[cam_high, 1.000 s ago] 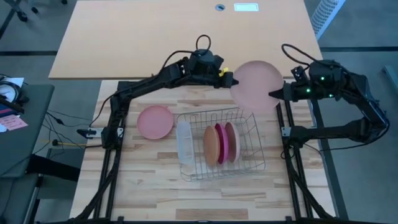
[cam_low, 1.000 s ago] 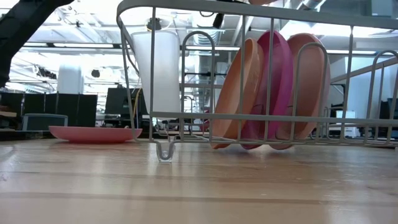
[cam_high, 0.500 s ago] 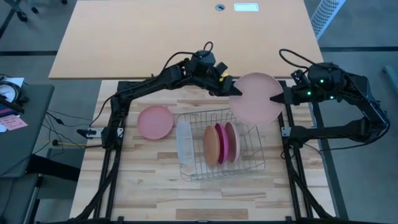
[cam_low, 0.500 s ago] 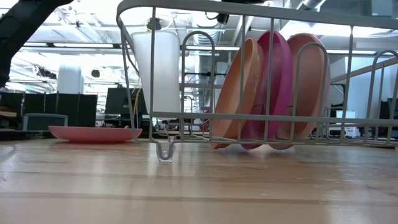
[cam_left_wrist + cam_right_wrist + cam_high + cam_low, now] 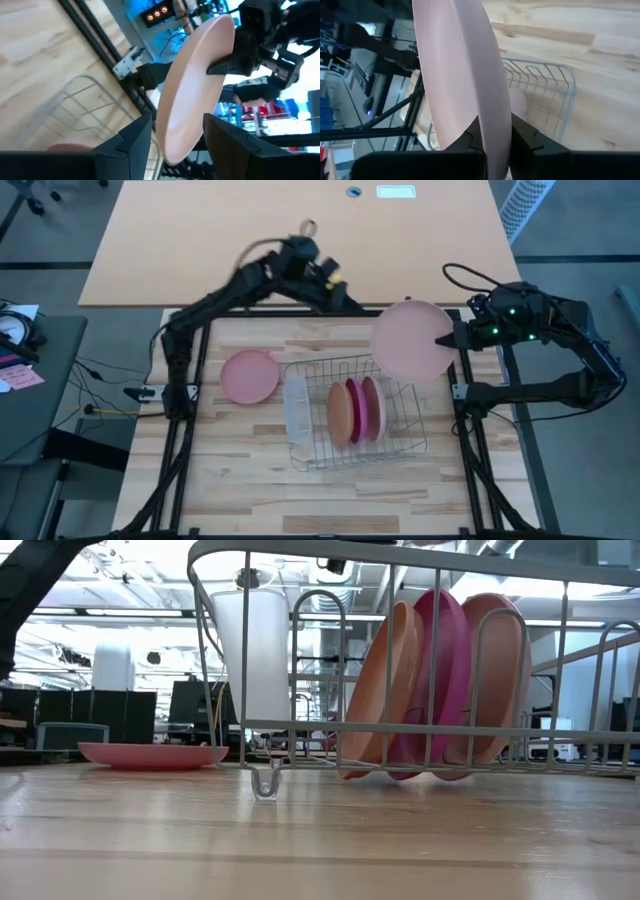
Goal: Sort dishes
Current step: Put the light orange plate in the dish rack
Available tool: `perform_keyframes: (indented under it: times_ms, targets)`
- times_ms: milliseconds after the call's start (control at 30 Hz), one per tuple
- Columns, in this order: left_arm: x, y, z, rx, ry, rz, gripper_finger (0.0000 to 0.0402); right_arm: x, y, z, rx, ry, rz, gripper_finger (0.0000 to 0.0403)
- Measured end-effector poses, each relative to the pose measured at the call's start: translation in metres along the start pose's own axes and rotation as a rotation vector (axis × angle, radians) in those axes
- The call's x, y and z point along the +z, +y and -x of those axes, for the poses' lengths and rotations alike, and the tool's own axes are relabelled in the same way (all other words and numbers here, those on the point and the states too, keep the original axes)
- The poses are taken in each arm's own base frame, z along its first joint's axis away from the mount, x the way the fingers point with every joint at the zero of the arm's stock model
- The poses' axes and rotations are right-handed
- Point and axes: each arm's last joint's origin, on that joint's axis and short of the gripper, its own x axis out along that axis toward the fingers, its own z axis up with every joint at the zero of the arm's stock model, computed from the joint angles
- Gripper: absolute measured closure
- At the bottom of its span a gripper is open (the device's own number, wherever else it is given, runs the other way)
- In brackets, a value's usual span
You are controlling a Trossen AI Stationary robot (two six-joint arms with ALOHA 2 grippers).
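Pale plate up in the right hand, left hand clear of it.
Light wood counter (image 5: 250,470) here, office screens and ceiling lights behind. The right hand (image 5: 494,131) is pinching the rim of the pale pink plate (image 5: 412,341), above the wire rack's (image 5: 398,455) far right corner. Below that hand three plates stand on edge in the rack: orange-tan (image 5: 380,690), magenta (image 5: 440,680), pink (image 5: 497,675), a white tray (image 5: 254,658) beside them. The left hand (image 5: 176,132), fingers spread, empty, sits near the plate's other edge. A pink plate (image 5: 250,375) lies flat, open wood around.
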Motion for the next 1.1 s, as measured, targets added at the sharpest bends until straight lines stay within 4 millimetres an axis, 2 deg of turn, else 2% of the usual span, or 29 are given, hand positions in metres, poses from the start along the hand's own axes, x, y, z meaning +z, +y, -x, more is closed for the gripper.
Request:
perform_keyframes:
  times_ms: [300,533,700,800,900,1000,1100]
  targets:
    - [0.011,-0.019,0.082,0.043,-0.108,-0.089,0.0228,-0.004,-0.002,0.0,-0.012,0.085,-0.081,0.0357]
    - [0.007,-0.031,0.121,0.098,-0.199,-0.118,0.0227,0.013,0.03,0.029,0.149,0.078,-0.029,0.0357]
    - [0.005,-0.033,0.13,0.118,-0.213,-0.114,0.0227,0.023,0.049,0.055,0.193,0.161,0.028,0.0358]
    - [0.004,-0.033,0.131,0.116,-0.213,-0.116,0.0227,0.03,0.064,0.07,0.33,0.171,0.049,0.0358]
    - [0.004,-0.032,0.13,0.12,-0.204,-0.118,0.0227,0.035,0.074,0.076,0.385,0.179,0.058,0.0358]
    - [0.001,-0.032,0.129,0.131,-0.181,-0.124,0.0227,0.036,0.074,0.071,0.363,0.196,0.05,0.0358]
    - [-0.002,-0.029,0.129,0.157,-0.151,-0.13,0.0227,0.04,0.075,0.052,0.318,0.222,0.067,0.0358]
